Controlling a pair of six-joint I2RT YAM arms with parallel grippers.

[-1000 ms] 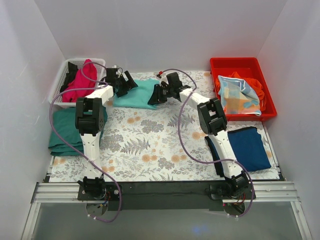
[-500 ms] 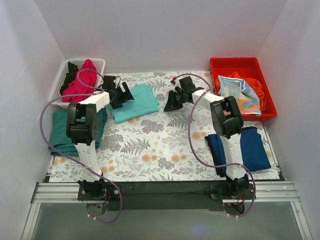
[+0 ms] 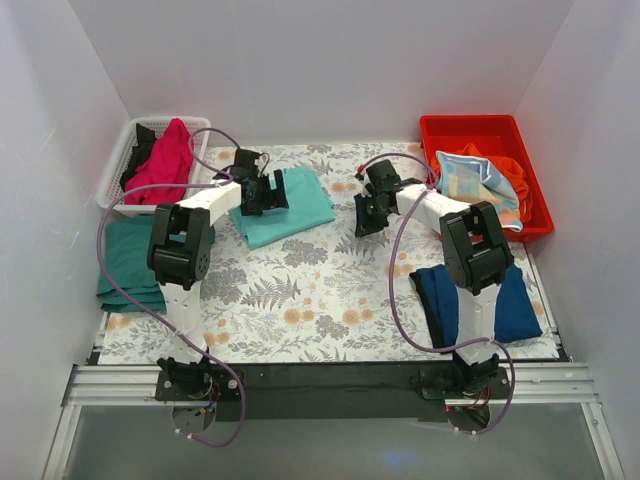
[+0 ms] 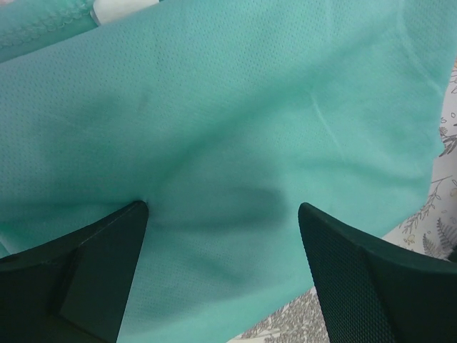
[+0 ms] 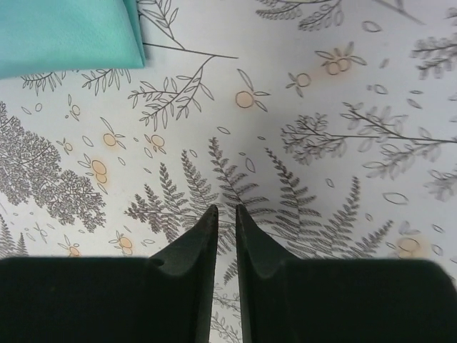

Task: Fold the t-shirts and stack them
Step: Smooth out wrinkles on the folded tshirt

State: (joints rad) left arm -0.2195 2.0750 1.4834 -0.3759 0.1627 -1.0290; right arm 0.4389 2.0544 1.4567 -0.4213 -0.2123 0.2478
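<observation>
A folded mint-green t-shirt point(image 3: 295, 208) lies at the back middle of the floral table cover. My left gripper point(image 3: 266, 192) is over its left part, open wide, and the mint cloth point(image 4: 235, 121) fills the left wrist view between the fingers point(image 4: 100, 275). My right gripper point(image 3: 364, 220) is shut and empty, low over the bare cover to the right of the shirt, whose corner point(image 5: 64, 32) shows in the right wrist view. A navy-blue t-shirt point(image 3: 485, 298) lies folded at the right, partly under the right arm. Magenta point(image 3: 163, 160) and black t-shirts lie in a white basket.
A folded dark green shirt point(image 3: 125, 262) lies at the left edge of the floral cover point(image 3: 300, 290). The white basket point(image 3: 118, 170) stands at the back left. A red bin point(image 3: 480, 130) holding orange and patterned cloths stands at the back right. White walls enclose the table.
My left gripper has moved toward the front over the mint t-shirt, which has shifted to the right. My right gripper has moved right, off the shirt's edge, onto the bare cover.
</observation>
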